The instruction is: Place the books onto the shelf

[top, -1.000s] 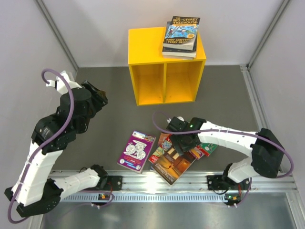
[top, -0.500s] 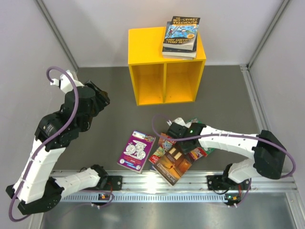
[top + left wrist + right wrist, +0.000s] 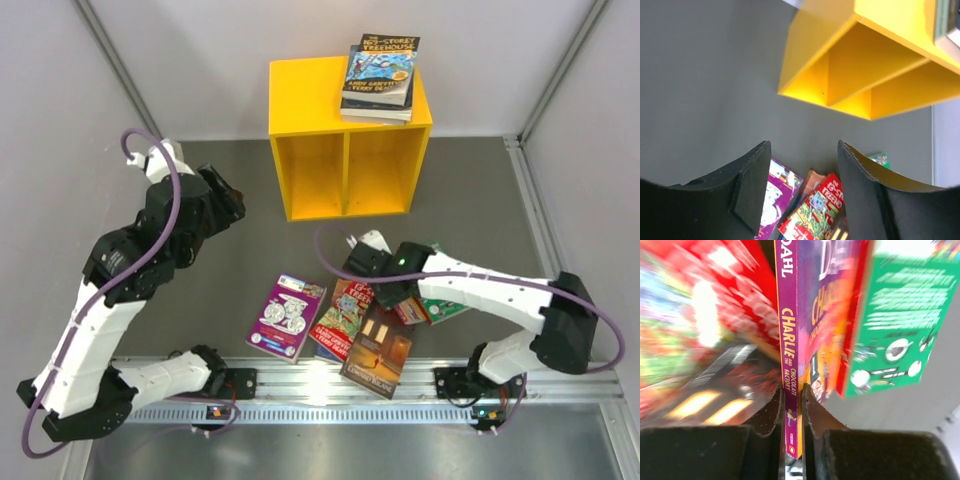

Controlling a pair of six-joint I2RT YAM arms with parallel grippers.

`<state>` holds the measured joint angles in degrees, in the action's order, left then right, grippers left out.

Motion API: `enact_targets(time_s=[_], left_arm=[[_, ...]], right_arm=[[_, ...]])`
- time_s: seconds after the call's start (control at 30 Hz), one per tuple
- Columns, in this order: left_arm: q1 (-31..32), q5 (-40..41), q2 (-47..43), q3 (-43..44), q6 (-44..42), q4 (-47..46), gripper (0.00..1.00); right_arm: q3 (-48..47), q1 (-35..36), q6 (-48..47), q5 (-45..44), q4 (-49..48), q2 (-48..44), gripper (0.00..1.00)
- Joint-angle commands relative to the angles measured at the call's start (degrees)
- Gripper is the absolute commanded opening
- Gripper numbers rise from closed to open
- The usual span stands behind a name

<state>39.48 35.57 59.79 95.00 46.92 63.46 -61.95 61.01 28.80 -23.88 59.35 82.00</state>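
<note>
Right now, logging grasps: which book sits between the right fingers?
The purple-spined Charlie and the Chocolate Factory paperback, pinched by its spine; the others lie free.

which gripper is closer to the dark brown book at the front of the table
Right. The right gripper is down in the pile just beyond the brown book, jaws shut on a purple-spined book. The left gripper hangs far off to the left, near the shelf.
</note>
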Motion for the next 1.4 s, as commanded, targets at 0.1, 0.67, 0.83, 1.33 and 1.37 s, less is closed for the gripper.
enact_targets(time_s=[0.1, 0.67, 0.83, 1.33, 1.37], left_arm=[[-0.02, -13.31, 2.52, -0.77, -2.18, -8.69, 0.64], [2.17, -34.24, 14.03, -3.95, 4.33, -30.77, 0.73], [4.28, -34.25, 19.22, -1.31, 3.89, -27.52, 0.71], [8.06, -39.18, 24.84, 0.71, 1.25, -21.9, 0.57], [8.33, -39.0, 25.28, 1.06, 1.07, -21.28, 0.57]], right_arm=[[-21.0, 1.04, 2.58, 2.43, 5.06, -9.13, 0.0], [-28.57, 0.95, 0.56, 9.2, 5.95, -9.14, 0.0], [-31.38, 0.95, 0.47, 8.59, 6.21, -7.21, 0.0], [-37.62, 0.95, -0.06, 3.84, 6.92, -4.13, 0.0], [-38.15, 0.95, 0.03, 2.8, 7.0, -4.21, 0.0]])
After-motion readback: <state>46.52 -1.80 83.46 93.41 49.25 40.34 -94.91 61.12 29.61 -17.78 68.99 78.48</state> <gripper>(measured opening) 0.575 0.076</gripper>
